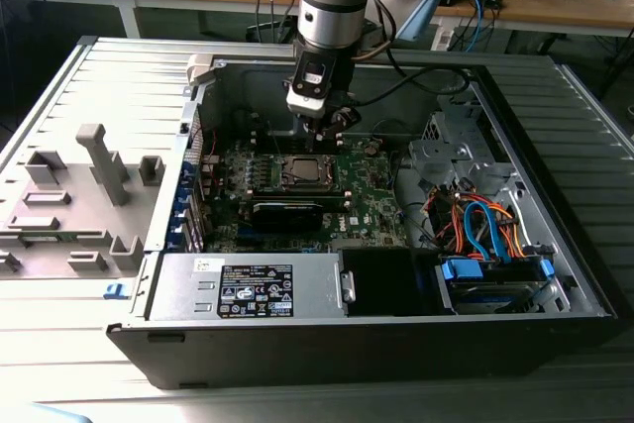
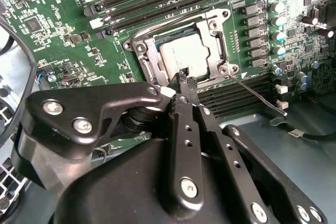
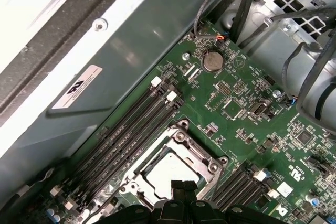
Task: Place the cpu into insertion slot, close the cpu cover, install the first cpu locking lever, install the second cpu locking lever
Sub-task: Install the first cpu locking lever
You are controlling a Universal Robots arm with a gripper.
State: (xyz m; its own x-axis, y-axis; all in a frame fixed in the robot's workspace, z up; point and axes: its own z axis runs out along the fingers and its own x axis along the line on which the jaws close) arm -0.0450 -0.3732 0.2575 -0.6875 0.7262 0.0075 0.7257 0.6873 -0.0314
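Observation:
The cpu (image 2: 185, 55) (image 3: 167, 170) lies in the insertion slot (image 1: 302, 173) on the green board, its pale metal face showing through the window of the cpu cover (image 2: 214, 51) (image 3: 185, 145), which is folded down flat over it. My gripper (image 2: 187, 77) (image 3: 179, 185) (image 1: 323, 132) hovers at the socket's edge, shut with nothing between its fingers. In the second wrist view its tip is at the rim of the cover; I cannot tell if it touches. One thin wire locking lever (image 2: 257, 94) angles out from the socket's corner, away from the cover.
Black memory slots (image 3: 128, 129) run along both sides of the socket. A long black card (image 1: 287, 213) lies nearer the case's front. The grey case wall (image 3: 131, 40) rises close behind the board. Cables (image 1: 475, 225) and a drive bay fill the exterior view's right.

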